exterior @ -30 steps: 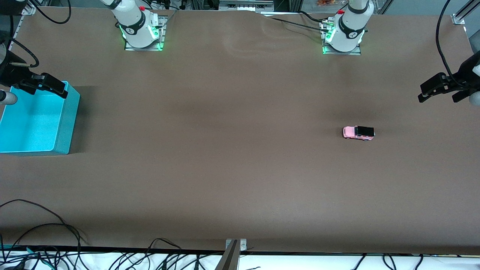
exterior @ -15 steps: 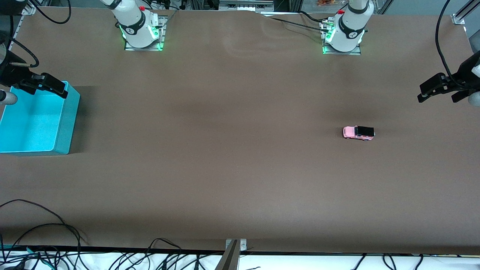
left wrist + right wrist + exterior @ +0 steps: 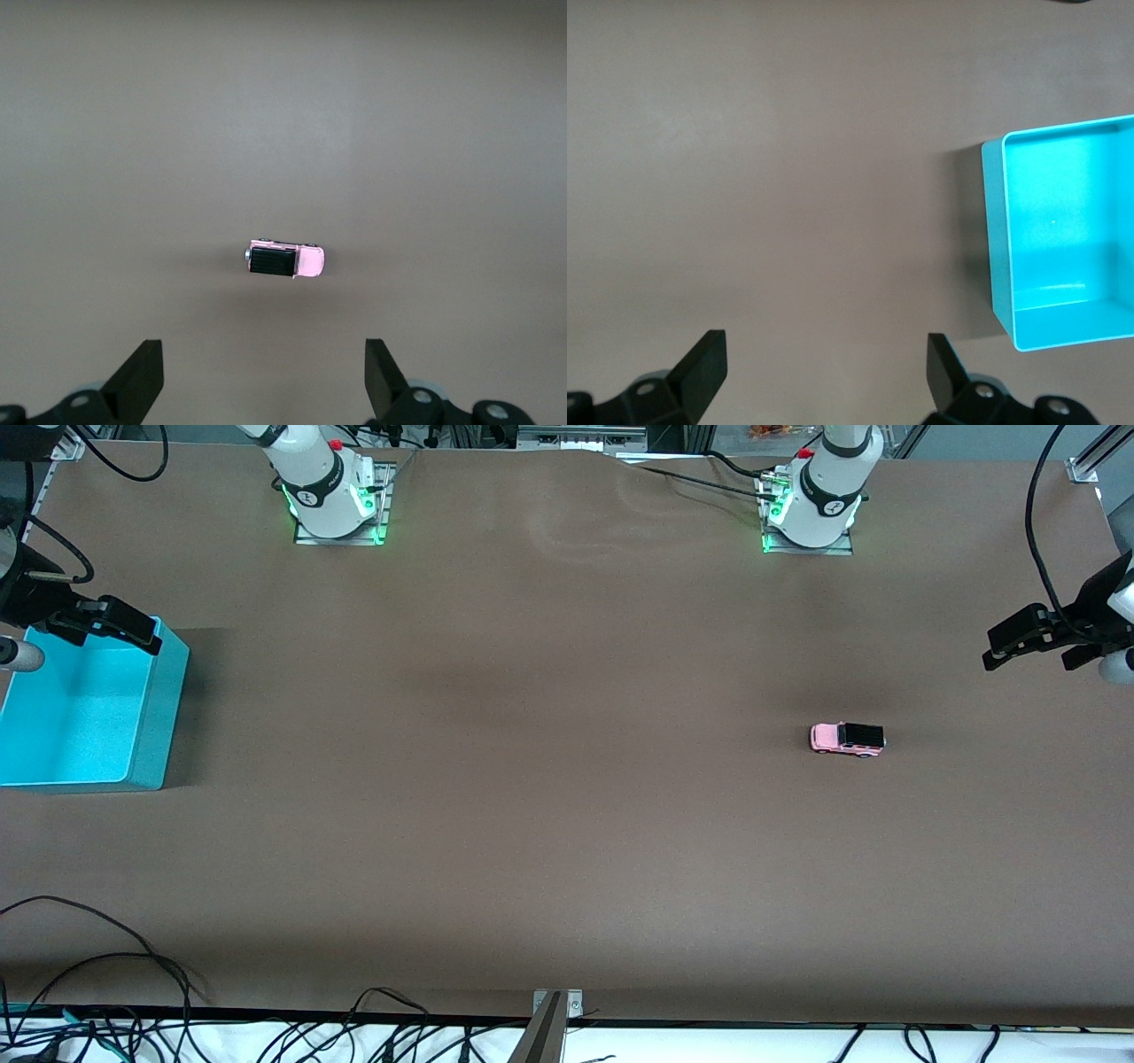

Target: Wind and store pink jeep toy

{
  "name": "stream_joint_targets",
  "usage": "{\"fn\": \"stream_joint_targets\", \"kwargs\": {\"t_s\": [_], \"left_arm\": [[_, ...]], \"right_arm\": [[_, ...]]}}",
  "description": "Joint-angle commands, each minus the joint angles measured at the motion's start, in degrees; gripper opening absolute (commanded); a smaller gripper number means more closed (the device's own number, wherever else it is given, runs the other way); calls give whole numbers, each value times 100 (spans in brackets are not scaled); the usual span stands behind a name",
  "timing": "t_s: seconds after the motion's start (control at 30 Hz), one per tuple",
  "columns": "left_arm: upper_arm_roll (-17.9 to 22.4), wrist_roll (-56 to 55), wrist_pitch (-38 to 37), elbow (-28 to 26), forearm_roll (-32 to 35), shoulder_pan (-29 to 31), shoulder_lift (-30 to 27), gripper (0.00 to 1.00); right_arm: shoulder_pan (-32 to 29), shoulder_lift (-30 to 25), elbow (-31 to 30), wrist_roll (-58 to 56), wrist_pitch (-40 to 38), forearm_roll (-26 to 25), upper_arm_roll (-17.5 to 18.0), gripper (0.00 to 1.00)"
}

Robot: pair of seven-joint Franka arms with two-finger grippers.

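Currently the left gripper (image 3: 261, 381) hangs with fingers spread wide over bare table (image 3: 567, 824) at the left arm's end. The jeep (image 3: 847, 739) stands on its wheels nearby. The right gripper (image 3: 824, 376), also wide, hangs by the bin (image 3: 168, 691).

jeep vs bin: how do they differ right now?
The jeep is tiny, pink with a black roof; the bin is far larger, plain turquoise. The jeep sits toward the left arm's end of the table, the bin at the right arm's end. The jeep is a closed body; the bin is open-topped. Both rest on the table, ungripped.
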Motion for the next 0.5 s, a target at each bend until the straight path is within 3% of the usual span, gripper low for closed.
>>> {"fn": "stream_joint_targets", "kwargs": {"t_s": [0.0, 0.47], "left_arm": [[25, 30, -303, 369, 142, 7, 99, 100], [78, 40, -304, 378, 168, 16, 55, 100]], "right_arm": [[-33, -20, 111, -99, -200, 114, -2, 100], [-33, -20, 120, -169, -279, 123, -64, 100]]}}
